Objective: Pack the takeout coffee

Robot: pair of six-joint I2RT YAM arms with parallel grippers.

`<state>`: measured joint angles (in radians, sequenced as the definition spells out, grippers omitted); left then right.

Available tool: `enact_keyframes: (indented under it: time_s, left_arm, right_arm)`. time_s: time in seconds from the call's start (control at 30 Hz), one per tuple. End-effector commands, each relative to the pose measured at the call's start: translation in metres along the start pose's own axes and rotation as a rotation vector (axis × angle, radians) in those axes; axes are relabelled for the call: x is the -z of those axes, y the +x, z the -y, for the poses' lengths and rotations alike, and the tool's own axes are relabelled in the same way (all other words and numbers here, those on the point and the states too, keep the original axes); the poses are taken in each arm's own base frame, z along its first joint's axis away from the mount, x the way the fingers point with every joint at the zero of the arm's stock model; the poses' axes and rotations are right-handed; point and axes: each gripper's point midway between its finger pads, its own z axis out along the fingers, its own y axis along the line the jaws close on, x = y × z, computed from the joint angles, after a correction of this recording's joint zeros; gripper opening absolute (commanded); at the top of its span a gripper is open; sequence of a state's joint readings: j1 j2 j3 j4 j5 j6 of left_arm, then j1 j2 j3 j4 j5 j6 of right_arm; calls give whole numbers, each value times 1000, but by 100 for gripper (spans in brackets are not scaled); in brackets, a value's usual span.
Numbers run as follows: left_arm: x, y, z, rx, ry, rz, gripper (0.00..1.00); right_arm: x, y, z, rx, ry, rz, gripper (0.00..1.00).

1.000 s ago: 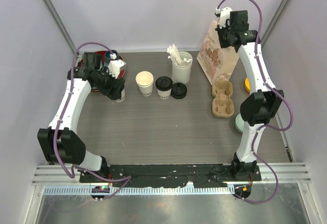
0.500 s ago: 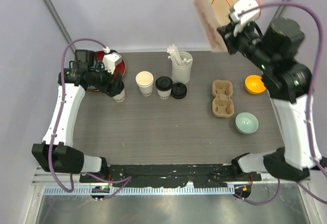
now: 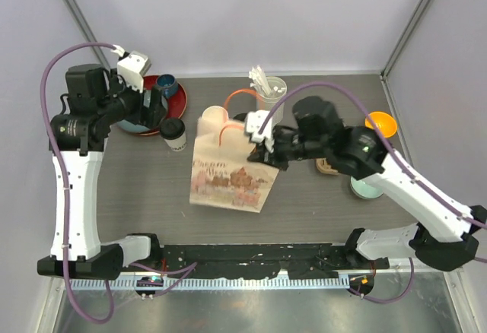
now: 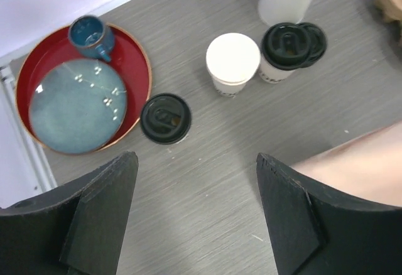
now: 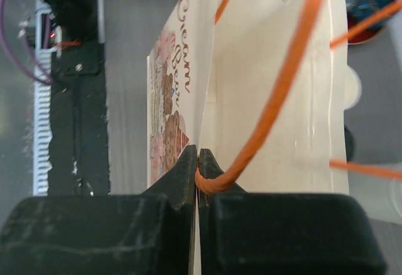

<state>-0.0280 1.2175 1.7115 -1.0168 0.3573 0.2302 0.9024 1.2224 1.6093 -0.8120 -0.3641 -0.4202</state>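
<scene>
**Bag gripped, cups at the far side**

On the grey desk, the right end effector pinches the top edge of the printed tan paper bag at mid-desk. The left end effector hangs wide open above a black-lidded white paper cup at far left. An open white paper cup and a second lidded cup stand to its right.

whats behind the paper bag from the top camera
From above, the paper bag covers the lidded cup and spare lid behind it, and most of the open cup. The left wrist view shows all three.
</scene>
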Motion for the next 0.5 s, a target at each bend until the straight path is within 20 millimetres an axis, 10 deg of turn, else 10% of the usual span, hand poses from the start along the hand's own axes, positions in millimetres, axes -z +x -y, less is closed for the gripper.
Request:
enact_keyframes:
  time_s: [0.0,0.47]
  left_arm:
    - [19,1,43,8,212,-10,81]
    - [16,78,110,-123,548,-214,91]
  right_arm:
    - [-28,-4,-28,102,-112,55,1]
    - [-98,36,-55,278,-316,11,1]
